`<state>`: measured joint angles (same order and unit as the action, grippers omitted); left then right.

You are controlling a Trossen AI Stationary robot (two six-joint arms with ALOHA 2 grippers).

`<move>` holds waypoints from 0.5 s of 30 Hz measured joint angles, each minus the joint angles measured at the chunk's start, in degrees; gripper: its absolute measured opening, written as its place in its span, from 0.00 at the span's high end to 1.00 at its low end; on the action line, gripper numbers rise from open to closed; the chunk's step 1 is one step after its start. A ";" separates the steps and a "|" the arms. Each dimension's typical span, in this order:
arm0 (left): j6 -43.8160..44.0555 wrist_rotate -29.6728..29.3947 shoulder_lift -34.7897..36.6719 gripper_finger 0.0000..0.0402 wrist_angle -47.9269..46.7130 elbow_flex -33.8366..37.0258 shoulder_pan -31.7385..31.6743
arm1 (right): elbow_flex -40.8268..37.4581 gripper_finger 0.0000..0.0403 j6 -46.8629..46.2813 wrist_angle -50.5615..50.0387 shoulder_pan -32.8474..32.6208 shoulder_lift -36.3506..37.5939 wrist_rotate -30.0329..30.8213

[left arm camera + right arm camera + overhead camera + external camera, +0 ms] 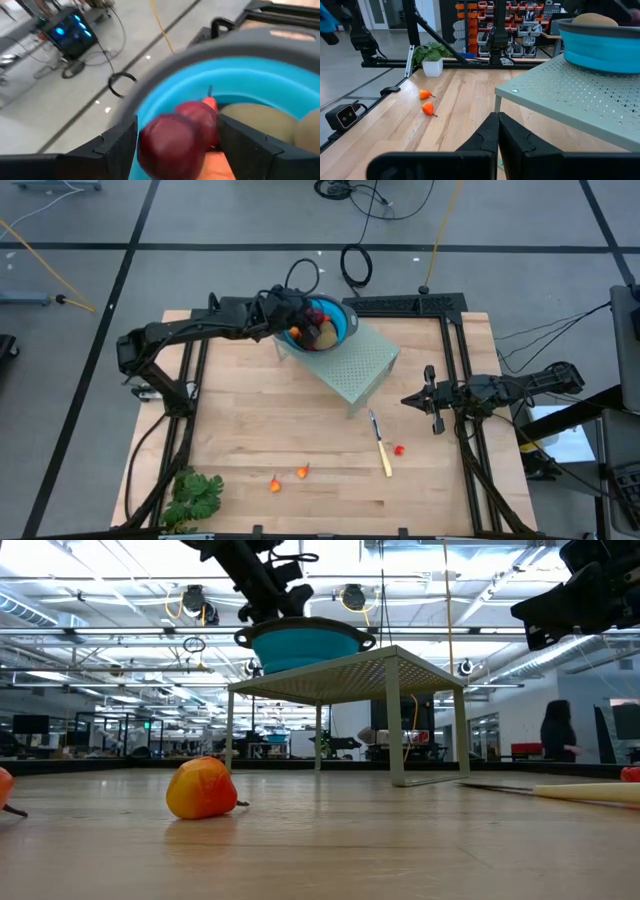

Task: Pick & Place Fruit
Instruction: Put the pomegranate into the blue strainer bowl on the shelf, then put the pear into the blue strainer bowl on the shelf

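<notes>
The left gripper [172, 145] hangs over the bowl [340, 325] on the stand [365, 365], fingers spread around a red ball [167, 142] directly below, while the right gripper [432, 400], pinched empty, waits.

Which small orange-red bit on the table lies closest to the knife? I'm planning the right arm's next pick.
The lone red bit, just right of the yellow-handled knife. The other two bits lie well to its left, nearer the leafy bunch.
</notes>
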<state>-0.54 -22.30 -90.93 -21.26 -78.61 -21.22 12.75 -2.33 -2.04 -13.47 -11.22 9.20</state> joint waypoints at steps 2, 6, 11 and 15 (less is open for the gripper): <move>-0.83 -1.27 0.94 0.31 -0.06 0.00 0.09 | 0.00 1.00 -0.02 0.00 0.00 0.00 0.00; -1.08 -2.15 3.01 0.29 0.00 0.00 0.31 | 0.00 1.00 -0.02 0.00 0.00 0.00 -0.16; -0.82 -2.32 5.64 0.30 0.07 0.00 1.09 | 0.00 1.00 0.00 0.00 -0.01 0.00 -0.22; 0.70 -2.39 7.42 0.30 0.11 0.00 2.60 | 0.00 1.00 0.00 0.00 0.00 0.00 -0.21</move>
<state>0.16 -24.69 -83.51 -21.15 -78.61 -18.61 12.75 -2.33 -2.04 -13.48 -11.22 8.98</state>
